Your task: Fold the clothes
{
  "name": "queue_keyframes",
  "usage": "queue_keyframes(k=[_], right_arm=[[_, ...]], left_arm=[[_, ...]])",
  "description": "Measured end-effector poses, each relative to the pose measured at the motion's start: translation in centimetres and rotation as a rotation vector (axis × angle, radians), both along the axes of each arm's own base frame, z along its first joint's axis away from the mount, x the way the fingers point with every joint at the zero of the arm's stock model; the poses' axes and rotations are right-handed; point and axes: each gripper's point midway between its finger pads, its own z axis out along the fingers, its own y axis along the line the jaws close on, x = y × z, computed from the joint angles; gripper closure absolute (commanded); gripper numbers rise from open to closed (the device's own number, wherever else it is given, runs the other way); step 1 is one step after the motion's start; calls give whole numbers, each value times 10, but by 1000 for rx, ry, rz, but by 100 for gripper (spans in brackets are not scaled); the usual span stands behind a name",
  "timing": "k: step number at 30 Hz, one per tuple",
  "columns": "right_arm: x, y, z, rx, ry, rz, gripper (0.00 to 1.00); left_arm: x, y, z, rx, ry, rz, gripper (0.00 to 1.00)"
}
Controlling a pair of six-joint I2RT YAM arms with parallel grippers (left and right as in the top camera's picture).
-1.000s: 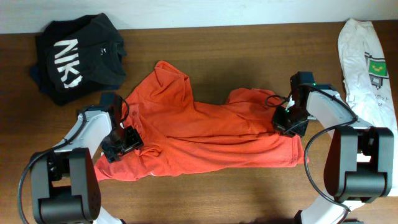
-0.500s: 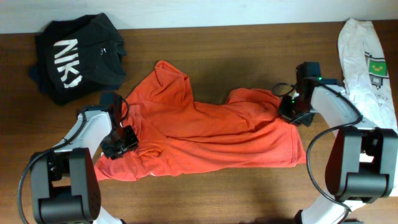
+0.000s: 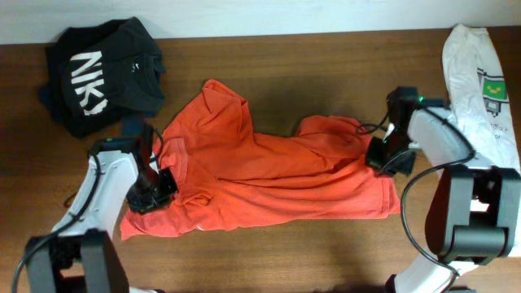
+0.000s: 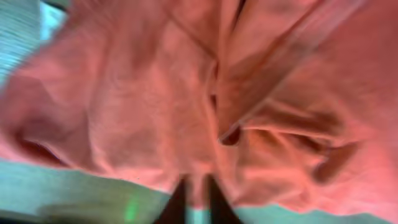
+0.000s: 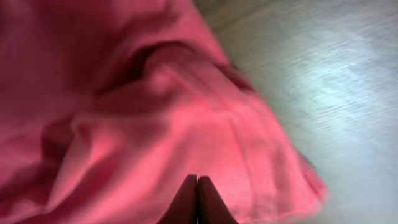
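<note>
The counter (image 3: 326, 73) was dark brown wood with a fine grain, and a pale strip of wall (image 3: 244, 15) ran beyond its far edge. An orange-red T-shirt (image 3: 260, 171) lay crumpled across the middle of the counter, spread from left to right, rumpled in folds, with one part reaching up toward the far edge. The left gripper (image 3: 153, 189) sat at the shirt's left end, toward the near edge, its jaws closing on a fold of orange cloth, which showed between the two dark fingers (image 4: 177, 205) in the left wrist view. The right gripper (image 3: 381, 156) sat at the shirt's right end, and its jaws were pressed together, tips against the fabric; whether any cloth was caught between them could not be told. A black garment (image 3: 98, 77) with large white letters lay bunched in the far left corner, apart from the shirt. A white garment (image 3: 476, 81) with a small green print lay along the right edge.
</note>
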Motion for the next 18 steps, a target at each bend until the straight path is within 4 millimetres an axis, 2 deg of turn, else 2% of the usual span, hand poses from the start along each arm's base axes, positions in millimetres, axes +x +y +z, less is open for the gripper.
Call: queue_keyframes(k=[4,6,9,13,18], right_arm=[[-19,3,-31,1,20,-15,94],[-20,4,-33,2,6,-19,96],[-23,4,-33,3,12,-21,96],[-46,2,-33,-11,103,-52,96],[-75,-23,-28,-37,208,-171,96]], left_arm=[[-17,-2,-32,-10,57,-1,99],[-28,-2,-43,-10,90,2,99],[-39,7,-48,-12,123,55,99],[-55,22,-45,-23,185,143,99],[-64,38,-43,-27,211,227,99]])
